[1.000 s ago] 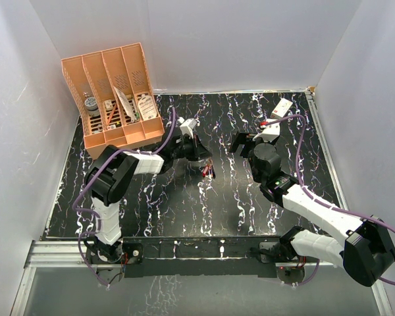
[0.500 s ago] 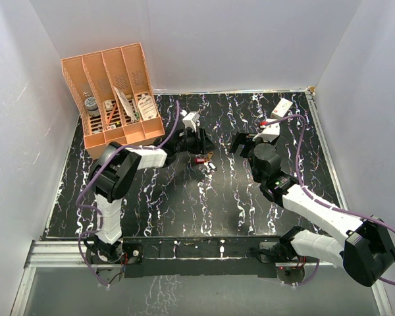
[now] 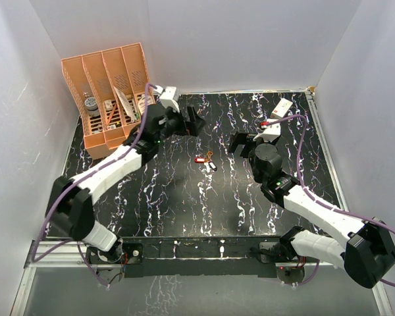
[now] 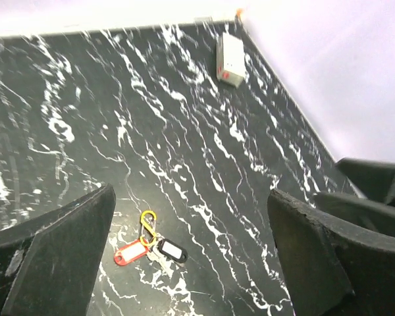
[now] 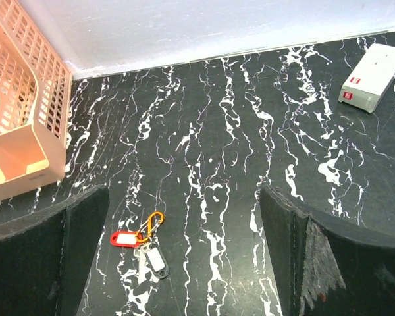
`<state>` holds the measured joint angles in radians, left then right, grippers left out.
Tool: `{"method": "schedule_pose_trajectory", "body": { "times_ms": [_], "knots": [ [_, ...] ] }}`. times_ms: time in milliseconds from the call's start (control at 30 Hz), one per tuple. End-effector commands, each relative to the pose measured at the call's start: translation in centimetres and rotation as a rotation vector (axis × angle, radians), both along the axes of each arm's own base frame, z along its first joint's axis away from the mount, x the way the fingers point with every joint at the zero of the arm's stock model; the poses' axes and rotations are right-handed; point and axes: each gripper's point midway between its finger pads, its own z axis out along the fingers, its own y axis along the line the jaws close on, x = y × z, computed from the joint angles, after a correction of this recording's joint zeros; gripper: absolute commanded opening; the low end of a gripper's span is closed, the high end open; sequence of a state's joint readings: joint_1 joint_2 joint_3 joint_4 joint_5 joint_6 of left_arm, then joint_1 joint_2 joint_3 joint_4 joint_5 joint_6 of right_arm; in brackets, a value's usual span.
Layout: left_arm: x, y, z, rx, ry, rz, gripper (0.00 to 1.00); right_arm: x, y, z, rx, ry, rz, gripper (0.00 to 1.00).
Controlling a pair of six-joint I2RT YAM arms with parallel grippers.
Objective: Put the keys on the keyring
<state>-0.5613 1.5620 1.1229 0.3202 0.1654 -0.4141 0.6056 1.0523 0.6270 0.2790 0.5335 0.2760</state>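
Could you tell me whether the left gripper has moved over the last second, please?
Yes. The left gripper has pulled back from the keys, toward the far side of the table and closer to the orange organizer.

ok so: left arm (image 3: 112, 172) stretched long from base, reaching toward far side, left gripper (image 3: 192, 123) pointing right, fingers (image 4: 56, 260) spread wide, empty. right arm (image 3: 316, 210) folded, elbow out near right edge, forearm angling inward; right gripper (image 3: 239, 143) pointing left, its fingers (image 5: 49, 260) wide apart too, empty. grippers facing each other, well apart.
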Motion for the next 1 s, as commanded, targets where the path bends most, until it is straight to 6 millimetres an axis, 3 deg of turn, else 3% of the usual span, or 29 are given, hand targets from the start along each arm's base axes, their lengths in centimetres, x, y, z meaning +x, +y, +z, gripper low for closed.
{"method": "schedule_pose_trajectory", "body": {
  "times_ms": [0,267,467,667,967],
  "knots": [
    [-1.0,4.8,3.9,0.079,-0.007,0.195,0.99,0.5,-0.2,2.3,0.078,-0.030,-0.037,0.98],
    [-4.6,9.9,8.4,0.069,-0.109,0.316,0.99,0.8,-3.2,0.4,0.141,0.091,-0.277,0.98],
    [-5.8,12.6,9.6,0.094,-0.141,0.396,0.99,-1.3,-6.3,0.3,0.287,0.055,-0.426,0.98],
    [-6.1,13.2,9.2,0.115,-0.138,0.411,0.99,-2.8,-8.0,0.6,0.457,0.012,-0.449,0.98],
    [-6.5,12.5,9.3,0.097,-0.148,0.370,0.99,-2.4,-7.5,0.4,0.447,0.075,-0.429,0.98]
  ]
}}
